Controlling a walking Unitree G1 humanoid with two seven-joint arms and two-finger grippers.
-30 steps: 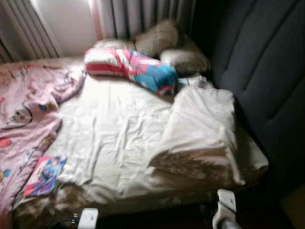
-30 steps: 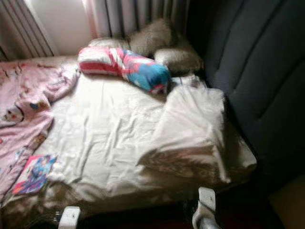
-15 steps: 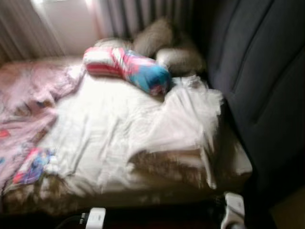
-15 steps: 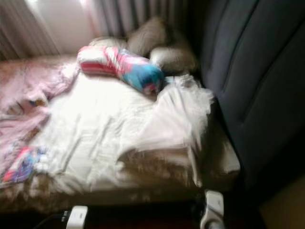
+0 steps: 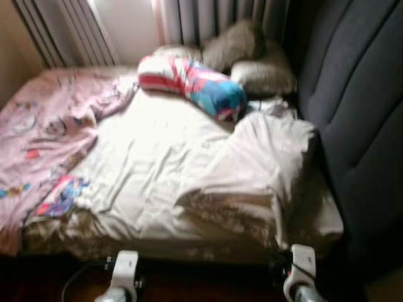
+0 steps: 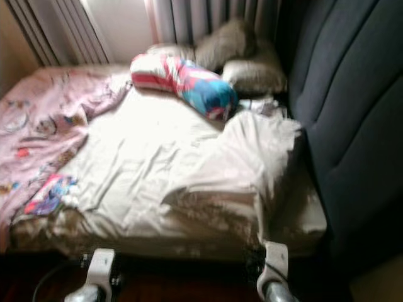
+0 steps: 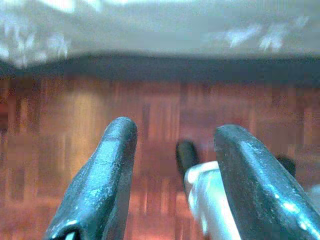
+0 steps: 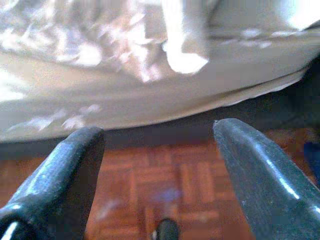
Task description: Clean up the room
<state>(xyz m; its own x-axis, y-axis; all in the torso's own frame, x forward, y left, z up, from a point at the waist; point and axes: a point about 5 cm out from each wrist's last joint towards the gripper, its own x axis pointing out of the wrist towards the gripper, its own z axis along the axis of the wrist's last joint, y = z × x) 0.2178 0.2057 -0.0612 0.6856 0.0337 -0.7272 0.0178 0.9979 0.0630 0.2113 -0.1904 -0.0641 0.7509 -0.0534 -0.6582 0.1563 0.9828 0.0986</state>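
Both hands gape empty: left hand [image 7: 172,175] over parquet [image 7: 65,125], right hand [image 8: 155,175] facing bed [image 8: 150,105].

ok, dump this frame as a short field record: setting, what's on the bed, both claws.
setting: bed with rumpled white sheet, dark padded headboard on the robot's right, grey curtains behind
pink patterned blanket: spread over the bed's left side
red, white and blue rolled bundle: at the far end, in front of the beige pillows
small colourful flat item: near the left front edge; too blurred to identify
left claw: open, low over the wooden parquet floor, holding nothing
right claw: open, by the bed's front edge, holding nothing
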